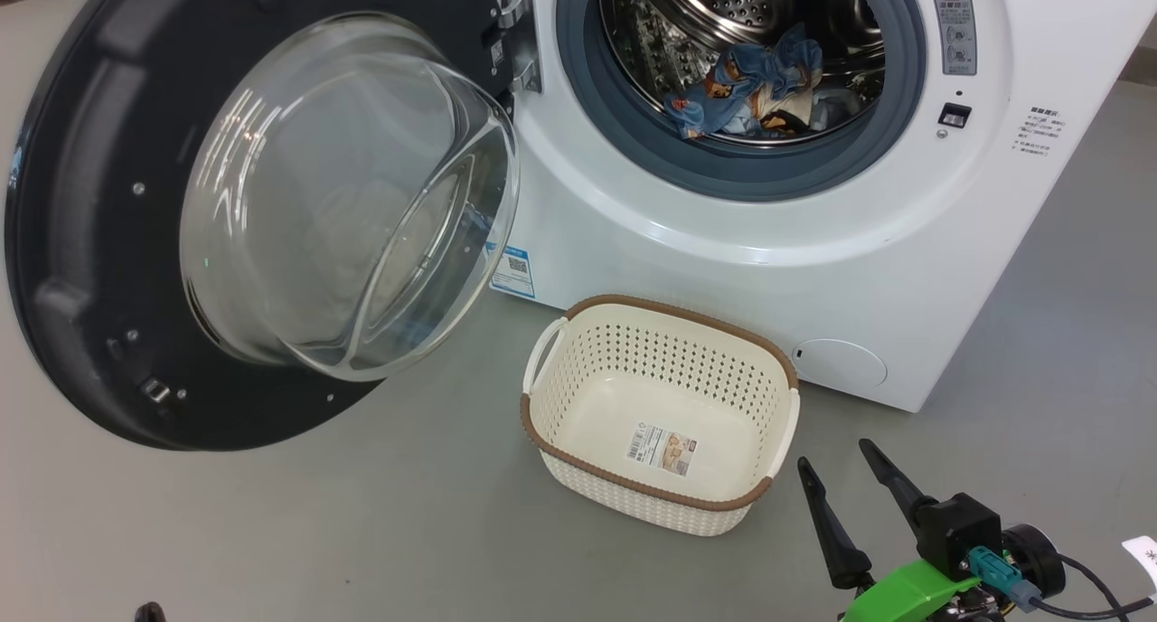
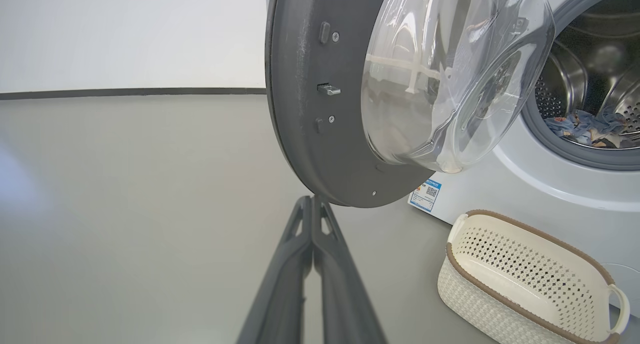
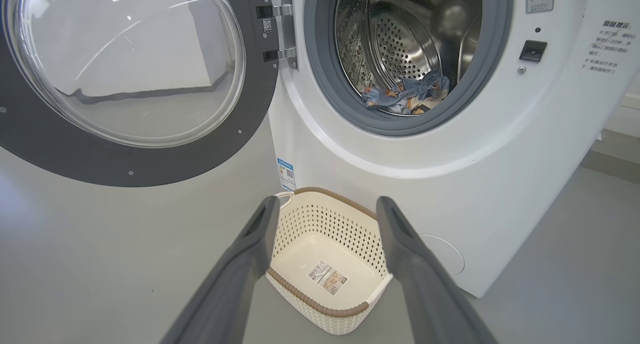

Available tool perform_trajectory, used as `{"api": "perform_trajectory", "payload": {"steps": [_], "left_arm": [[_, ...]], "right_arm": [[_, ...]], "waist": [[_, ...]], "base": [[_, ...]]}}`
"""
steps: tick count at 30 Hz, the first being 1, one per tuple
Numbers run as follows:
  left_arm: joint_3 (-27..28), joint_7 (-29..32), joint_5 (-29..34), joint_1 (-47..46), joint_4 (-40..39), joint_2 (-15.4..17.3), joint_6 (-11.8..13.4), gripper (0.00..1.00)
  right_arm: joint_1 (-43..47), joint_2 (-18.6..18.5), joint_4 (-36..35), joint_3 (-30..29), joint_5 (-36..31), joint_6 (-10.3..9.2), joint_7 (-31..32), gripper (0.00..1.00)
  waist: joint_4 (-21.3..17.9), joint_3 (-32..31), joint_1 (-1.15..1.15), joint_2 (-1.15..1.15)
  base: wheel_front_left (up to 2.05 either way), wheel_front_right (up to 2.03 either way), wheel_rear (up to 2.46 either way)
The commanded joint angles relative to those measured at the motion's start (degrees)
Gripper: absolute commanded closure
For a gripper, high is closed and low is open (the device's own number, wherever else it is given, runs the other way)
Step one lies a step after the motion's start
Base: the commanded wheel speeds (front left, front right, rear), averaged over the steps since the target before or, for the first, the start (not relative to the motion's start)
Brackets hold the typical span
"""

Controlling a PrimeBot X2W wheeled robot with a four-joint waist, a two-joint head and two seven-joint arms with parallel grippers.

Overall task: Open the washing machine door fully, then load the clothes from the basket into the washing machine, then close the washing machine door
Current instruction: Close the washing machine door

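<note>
A white front-loading washing machine [image 1: 687,269] stands on a grey floor [image 1: 362,532]. The washing machine door [image 1: 81,269], with its black rim and bulging glass bowl, hangs wide open to the left of the drum opening, on a metal hinge [image 1: 520,43]. The clothes [image 1: 750,89], light blue with small orange figures, lie in a heap at the bottom of the steel drum, behind the grey gasket. The basket [image 1: 669,310] sits on the floor just in front of the machine, empty apart from the label sticker on its bottom.

The right gripper [image 1: 833,453] hovers low beside the basket with its two dark fingers spread apart, holding nothing. The left gripper [image 2: 312,199] has its fingers pressed flat together, empty, with the tips right at the lower edge of the door's rim; whether they touch it cannot be told.

Loading looks finished, so the step in hand appears to be closing the door. The next move probably calls for the left gripper to get behind the rim and push it round on the hinge towards the opening until the latch catches, with no fabric trapped at the gasket.
</note>
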Motion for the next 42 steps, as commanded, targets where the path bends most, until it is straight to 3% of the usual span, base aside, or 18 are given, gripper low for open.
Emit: {"api": "perform_trajectory", "payload": {"steps": [1,13,24,29,34,38,42], "left_arm": [[1.88,-0.70,-0.66,-0.96,-1.81,0.67,0.10,1.00],[8.76,-0.70,-2.36,-6.71,-1.73,0.76,-3.94,1.00],[18.92,-0.70,-0.72,-18.58,-0.55,2.38,-10.69,1.00],[23.13,-0.70,-4.58,-24.43,1.91,3.75,-12.78,1.00],[24.52,-0.70,-8.29,-29.37,7.08,7.24,-14.35,1.00],[25.19,0.86,-13.83,-33.14,12.40,9.41,-14.94,1.00],[28.27,4.93,-24.97,-37.54,18.88,10.39,-15.25,1.00]], "right_arm": [[-1.61,0.04,-1.19,1.12,-0.38,0.09,-0.69,0.00],[-0.74,0.04,-1.59,0.49,0.18,0.09,-0.69,0.00],[-0.63,0.04,-1.52,0.35,0.22,0.09,-0.69,0.00],[-0.67,0.04,-1.69,0.25,-0.12,0.09,-0.69,0.00],[-0.88,0.04,-1.83,0.36,-0.65,0.09,-0.69,0.00],[-1.12,0.04,-1.87,0.55,-0.85,0.09,-0.69,0.00],[-1.40,0.04,-1.79,0.91,-1.01,0.09,-0.69,0.00]], "waist": [[0.00,0.05,0.00,0.00],[-0.16,0.31,0.00,0.00],[-0.26,0.53,0.00,0.00],[-0.55,0.88,0.00,0.00],[-1.20,1.30,0.00,0.00],[-1.73,1.60,0.00,0.00],[-2.36,1.76,0.00,0.00]], "base": [[0.00,0.00,0.00],[0.00,0.00,0.00],[0.00,0.00,0.00],[0.00,0.00,0.00],[0.00,0.00,0.00],[0.00,0.00,0.00],[0.00,0.00,0.00]]}}
